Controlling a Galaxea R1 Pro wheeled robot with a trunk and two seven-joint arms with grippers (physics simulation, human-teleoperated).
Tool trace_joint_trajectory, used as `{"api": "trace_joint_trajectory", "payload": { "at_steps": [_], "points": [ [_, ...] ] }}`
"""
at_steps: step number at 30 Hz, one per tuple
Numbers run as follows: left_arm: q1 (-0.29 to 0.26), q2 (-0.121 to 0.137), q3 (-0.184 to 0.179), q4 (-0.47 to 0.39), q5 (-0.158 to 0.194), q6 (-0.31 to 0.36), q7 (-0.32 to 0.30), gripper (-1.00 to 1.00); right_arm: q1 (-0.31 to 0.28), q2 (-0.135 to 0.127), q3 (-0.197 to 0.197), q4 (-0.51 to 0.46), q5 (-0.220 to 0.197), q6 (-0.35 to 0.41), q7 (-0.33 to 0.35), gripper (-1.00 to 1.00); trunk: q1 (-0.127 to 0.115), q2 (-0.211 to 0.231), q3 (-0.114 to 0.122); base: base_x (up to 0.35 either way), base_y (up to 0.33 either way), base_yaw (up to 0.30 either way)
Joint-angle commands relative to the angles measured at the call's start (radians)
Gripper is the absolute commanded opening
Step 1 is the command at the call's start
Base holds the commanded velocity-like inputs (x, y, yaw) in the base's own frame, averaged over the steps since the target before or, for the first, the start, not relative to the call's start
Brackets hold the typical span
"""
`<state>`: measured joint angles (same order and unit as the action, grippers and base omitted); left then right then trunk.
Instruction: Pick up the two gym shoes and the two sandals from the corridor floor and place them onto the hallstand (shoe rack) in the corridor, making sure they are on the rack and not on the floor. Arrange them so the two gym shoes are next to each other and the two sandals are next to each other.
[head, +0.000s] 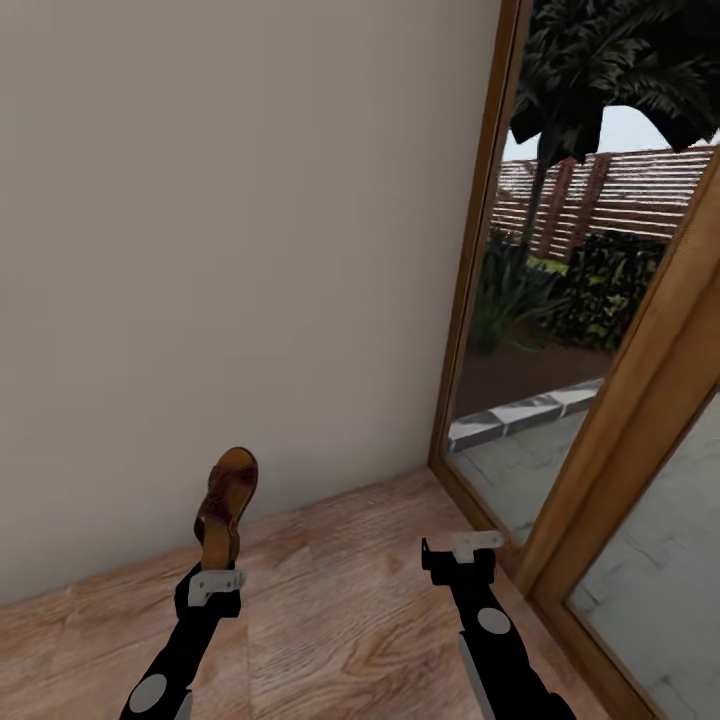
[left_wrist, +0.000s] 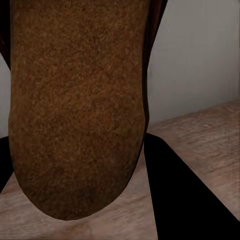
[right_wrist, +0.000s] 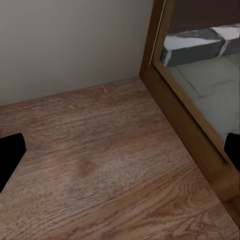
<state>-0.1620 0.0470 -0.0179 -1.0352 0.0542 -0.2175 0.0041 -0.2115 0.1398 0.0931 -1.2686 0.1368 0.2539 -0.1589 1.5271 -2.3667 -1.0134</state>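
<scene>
Sandal (head: 226, 505) stands upright in the left gripper (head: 214, 570), which is clamped on its lower end above the corridor floor (head: 340, 610), near the wall (head: 240, 250). Right gripper (head: 470, 552) hangs spread wide and empty beside the wooden door frame (head: 600, 440).

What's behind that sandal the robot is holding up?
Behind the sandal in the left gripper is a plain beige wall meeting the wood floor; the strip directly behind it is covered.

Light wood-grain plank corridor floor (head: 340, 600) meets a plain wall (head: 230, 250) and wooden door frame (head: 470, 300).
</scene>
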Motion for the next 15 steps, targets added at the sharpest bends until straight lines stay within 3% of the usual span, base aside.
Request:
{"api": "trace_joint_trajectory", "payload": {
  "at_steps": [1, 10, 15],
  "points": [
    [-0.001, 0.001, -0.002, 0.000, 0.003, -0.002, 0.000, -1.00, 0.000, 0.000, 0.001, -0.002, 0.010, 0.008, -0.004, 1.00, 0.000, 0.000, -0.001, 0.178, -0.129, 0.279],
    [-0.001, 0.001, -0.002, 0.000, 0.002, -0.002, 0.001, -1.00, 0.000, 0.000, 0.001, -0.002, 0.010, 0.008, -0.004, 1.00, 0.000, 0.000, -0.001, 0.211, -0.175, 0.279],
    [-0.001, 0.001, -0.001, -0.001, 0.002, -0.003, 0.001, -1.00, 0.000, 0.000, 0.001, -0.001, 0.010, 0.008, -0.004, 1.00, 0.000, 0.000, -0.001, 0.095, -0.058, 0.279]
  ]
}}
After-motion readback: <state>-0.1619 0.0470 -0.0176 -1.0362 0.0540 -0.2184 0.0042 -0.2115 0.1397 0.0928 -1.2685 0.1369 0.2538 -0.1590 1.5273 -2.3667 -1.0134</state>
